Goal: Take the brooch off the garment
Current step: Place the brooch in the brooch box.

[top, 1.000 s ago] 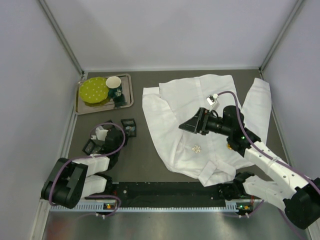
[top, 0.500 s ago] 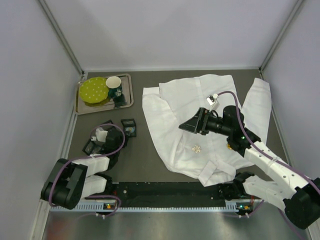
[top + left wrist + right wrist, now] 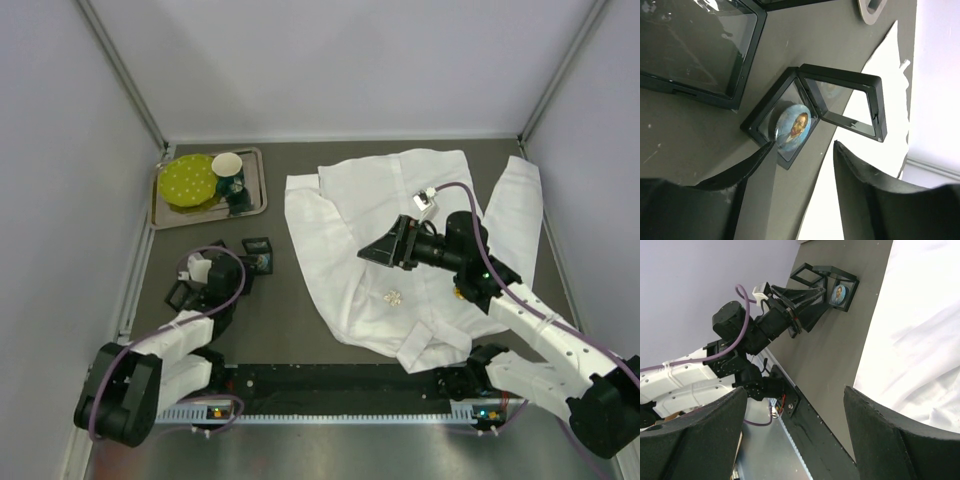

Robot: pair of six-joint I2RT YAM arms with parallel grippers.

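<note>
Dark grey tabletop point(image 3: 285, 325), white walls. Garment point(image 3: 350, 200) spread flat on the right half. Round portrait brooch point(image 3: 795, 127) sits in open black case point(image 3: 877, 107) left of shirt, off the cloth. L gripper point(image 3: 805, 146) jaws apart at the case, holding nothing. R gripper point(image 3: 795, 390) wide open over shirt, empty.
</note>
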